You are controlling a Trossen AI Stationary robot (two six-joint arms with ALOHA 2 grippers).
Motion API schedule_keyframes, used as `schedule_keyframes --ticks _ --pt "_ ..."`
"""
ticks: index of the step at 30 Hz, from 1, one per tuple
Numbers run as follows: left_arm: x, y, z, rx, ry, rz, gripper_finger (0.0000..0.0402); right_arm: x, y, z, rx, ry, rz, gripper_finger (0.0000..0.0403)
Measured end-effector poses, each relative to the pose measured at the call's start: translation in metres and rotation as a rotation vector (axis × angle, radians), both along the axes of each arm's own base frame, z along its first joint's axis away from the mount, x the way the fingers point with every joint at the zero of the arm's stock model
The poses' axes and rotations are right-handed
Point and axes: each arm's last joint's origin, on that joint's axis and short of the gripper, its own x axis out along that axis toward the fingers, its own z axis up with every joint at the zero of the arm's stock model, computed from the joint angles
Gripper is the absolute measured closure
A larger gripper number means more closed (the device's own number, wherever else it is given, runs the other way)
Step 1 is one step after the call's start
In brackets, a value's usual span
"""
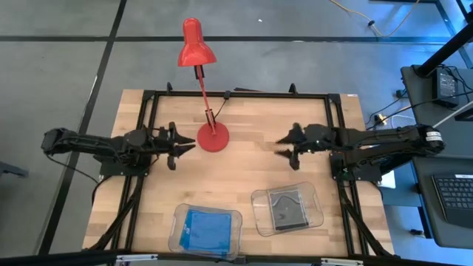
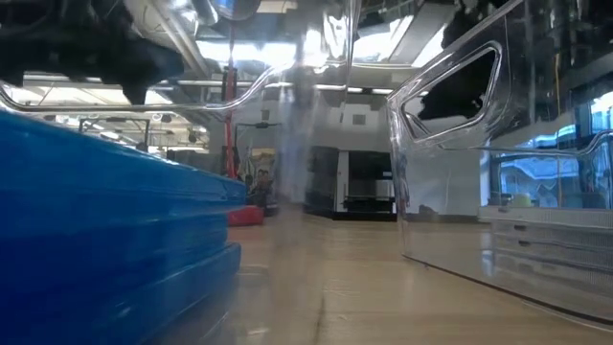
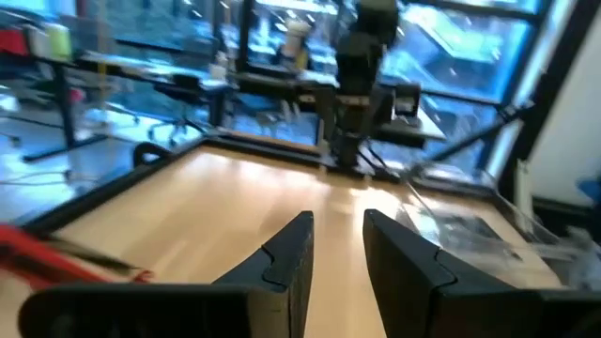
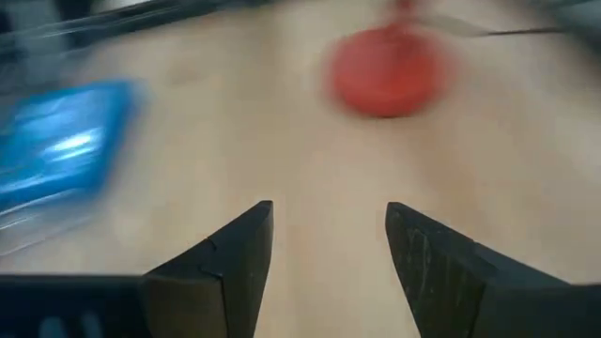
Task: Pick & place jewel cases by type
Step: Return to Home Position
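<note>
Hovering above table [image 1: 244,181], L hand [image 1: 185,148], R hand [image 1: 281,147], both spread, empty

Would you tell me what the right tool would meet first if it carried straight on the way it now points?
Most likely the red lamp's round base: the right tool points across the tabletop toward it, and its wrist view shows that base ahead. Height is hard to judge.

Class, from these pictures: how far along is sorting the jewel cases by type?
Done: blue jewel cases lie in the left tray, dark jewel cases in the right tray; none shows loose on the table. In hand: nothing; left gripper and right gripper hang open, empty. Left: probably only returning home.
</note>
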Motion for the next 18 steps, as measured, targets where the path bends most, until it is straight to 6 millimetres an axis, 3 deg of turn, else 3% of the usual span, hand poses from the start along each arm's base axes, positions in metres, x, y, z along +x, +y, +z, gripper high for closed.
schedule_keyframes --ticks 7,18 --pt "-0.013 0.007 -0.019 -0.018 -0.009 0.044 0.0308 -0.024 -0.014 0.000 -0.275 -0.056 -0.488 0.0192" --pt "-0.017 0.014 -0.033 -0.028 0.041 0.073 0.0310 -0.056 -0.014 -0.042 -0.290 -0.120 -0.603 0.0192"
